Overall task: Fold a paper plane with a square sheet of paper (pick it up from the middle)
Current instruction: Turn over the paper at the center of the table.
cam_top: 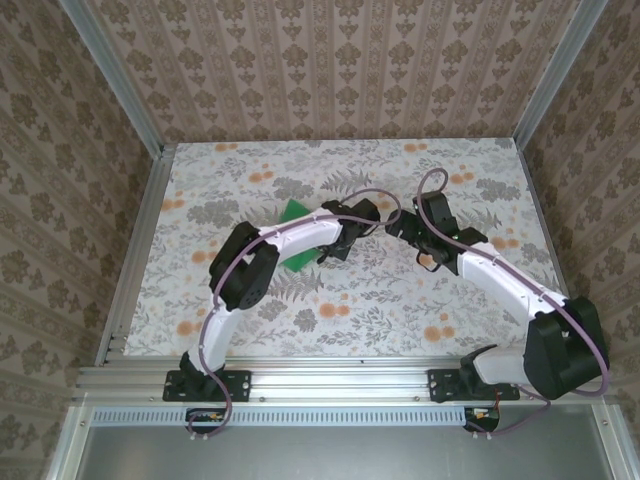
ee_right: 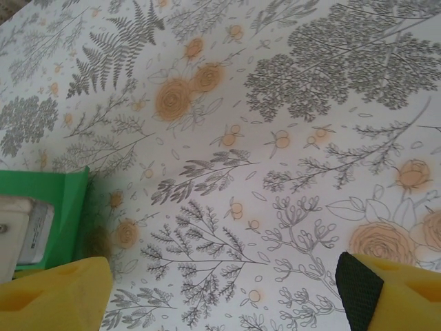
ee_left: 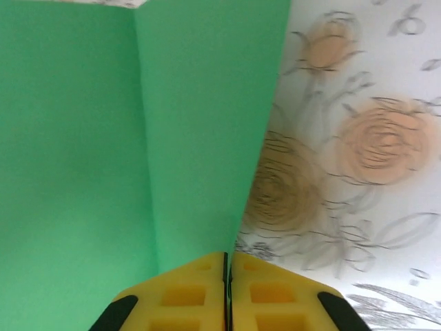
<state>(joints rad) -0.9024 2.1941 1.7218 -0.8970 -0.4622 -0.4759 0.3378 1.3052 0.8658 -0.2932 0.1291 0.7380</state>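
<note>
I see a tabletop [cam_top: 380, 300] printed with grey ferns and orange roses, walled on three sides in beige damask wallpaper [cam_top: 340, 70]. Aluminium posts [cam_top: 114, 75] stand at the back corners; an aluminium rail [cam_top: 330, 378] runs along the near edge.

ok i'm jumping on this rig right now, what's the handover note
Left claw: shut, pads together on the edge of the square sheet of paper; it looks pinched there.
Right claw: open wide, nothing in it, above the floral tabletop just right of the sheet.
Paper: left of table centre, partly under the left arm.
Done: one straight crease runs down the sheet, and one side seems raised.
Left: no pointed dart shape yet, so the nose and wing folds remain.
</note>
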